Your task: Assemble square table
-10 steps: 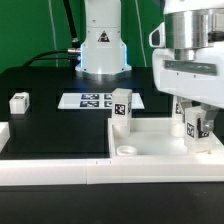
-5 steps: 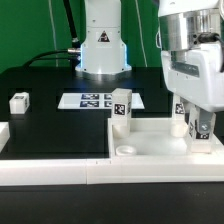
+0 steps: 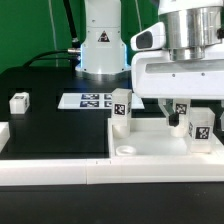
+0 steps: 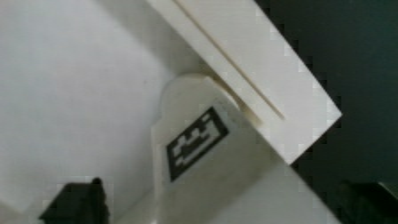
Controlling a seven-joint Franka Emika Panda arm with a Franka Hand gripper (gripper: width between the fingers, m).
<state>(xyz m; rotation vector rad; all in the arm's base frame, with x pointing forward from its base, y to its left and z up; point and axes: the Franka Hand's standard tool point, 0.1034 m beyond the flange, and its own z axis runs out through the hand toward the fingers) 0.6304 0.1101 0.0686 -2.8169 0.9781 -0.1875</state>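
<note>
The square table's white tray-like top [image 3: 150, 141] lies at the front right of the black table. One tagged leg block [image 3: 122, 106] stands upright at the top's far corner on the exterior view's left. A second leg block [image 3: 200, 129] stands upright near the top's right side. My gripper [image 3: 193, 120] hangs over this second leg, open, with one finger on each side of it and nothing gripped. In the wrist view the leg [image 4: 210, 140] with its tag rises between the jaws of my gripper [image 4: 222, 205], next to the top's raised rim [image 4: 249, 60]. A dark fingertip [image 4: 75, 200] stands apart from the leg.
A loose white leg block [image 3: 18, 101] lies on the black table at the exterior view's left. The marker board [image 3: 92, 100] lies flat in front of the arm's base [image 3: 101, 45]. Long white rails [image 3: 55, 171] run along the front edge and the left side.
My jaws were shut on the right leg block and have spread wide, letting it go. The hand has turned broadside to the exterior camera. The leg stays standing.
</note>
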